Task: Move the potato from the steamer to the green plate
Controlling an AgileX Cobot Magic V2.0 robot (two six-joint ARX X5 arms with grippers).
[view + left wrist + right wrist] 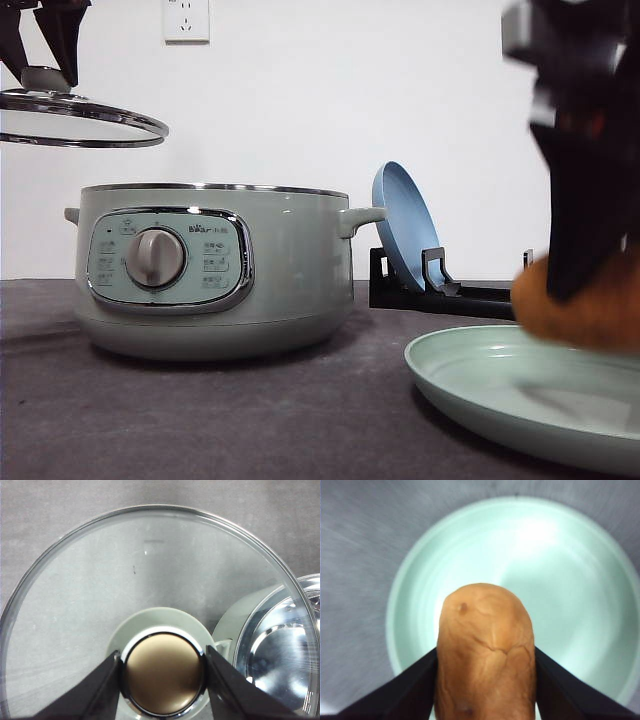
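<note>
The orange-brown potato (485, 650) hangs between my right gripper's black fingers (415, 690), which are shut on it. It is just above the pale green plate (570, 595). In the front view the potato (575, 305) hovers over the green plate (500, 385) at the lower right, with my right gripper (585, 280) blurred. The sage-green steamer (215, 270) stands open at centre left. My left gripper (163, 672) is shut on the knob of the glass lid (150, 580), held up at the top left, left of the steamer (280, 645).
A blue plate (405, 225) leans upright in a black rack (440, 285) behind the green plate. The dark grey tabletop (250, 420) stretches in front of the steamer. A white wall with a socket (186, 20) stands behind.
</note>
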